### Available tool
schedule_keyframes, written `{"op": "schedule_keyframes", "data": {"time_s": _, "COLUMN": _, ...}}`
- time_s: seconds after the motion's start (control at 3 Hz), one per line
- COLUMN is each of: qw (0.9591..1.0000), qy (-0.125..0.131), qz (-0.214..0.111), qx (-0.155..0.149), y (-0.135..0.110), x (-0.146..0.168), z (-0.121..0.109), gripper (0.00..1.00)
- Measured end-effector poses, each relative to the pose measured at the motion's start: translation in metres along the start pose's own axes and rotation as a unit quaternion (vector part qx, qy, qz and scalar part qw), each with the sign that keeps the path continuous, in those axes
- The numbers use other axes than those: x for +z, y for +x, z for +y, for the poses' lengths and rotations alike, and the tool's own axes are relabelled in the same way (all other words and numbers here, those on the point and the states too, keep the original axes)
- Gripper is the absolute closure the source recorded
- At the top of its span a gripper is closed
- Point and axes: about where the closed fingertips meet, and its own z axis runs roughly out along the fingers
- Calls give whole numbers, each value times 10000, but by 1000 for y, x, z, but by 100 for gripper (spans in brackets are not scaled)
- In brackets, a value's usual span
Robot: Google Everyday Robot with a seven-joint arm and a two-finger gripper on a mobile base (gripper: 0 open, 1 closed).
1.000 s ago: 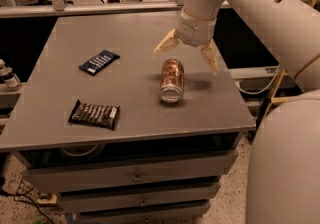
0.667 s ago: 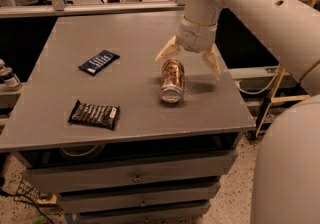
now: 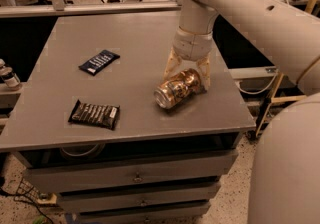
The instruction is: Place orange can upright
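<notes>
The orange can (image 3: 176, 89) lies on its side on the grey table (image 3: 135, 33), near the right front part. Its silver end points toward the front left. It seems slightly tilted, with its far end raised. My gripper (image 3: 189, 75) comes down from above at the can's far end. Its two pale fingers (image 3: 171, 65) stand on either side of that end. The can's far end is in plain view.
A dark blue flat packet (image 3: 99, 62) lies at the table's left middle. A dark brown packet (image 3: 94, 114) lies near the front left. The table's right edge is close to the can. Drawers (image 3: 135, 178) sit below the top. A small bottle (image 3: 7, 75) stands off the left edge.
My gripper has come down and its spread fingers have closed in on the can's far end. The can has turned so its silver end now points front left.
</notes>
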Motion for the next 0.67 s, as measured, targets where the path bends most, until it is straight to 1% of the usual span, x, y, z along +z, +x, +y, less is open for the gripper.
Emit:
{"op": "schedule_keyframes", "data": {"time_s": 0.33, "qw": 10000, "qy": -26, "qz": -36, "qx": -48, "y": -2, "x": 2, "z": -1, "gripper": 52}}
{"op": "schedule_keyframes", "data": {"time_s": 0.67, "qw": 10000, "qy": -28, "qz": -35, "qx": -41, "y": -2, "x": 2, "z": -1, "gripper": 53}}
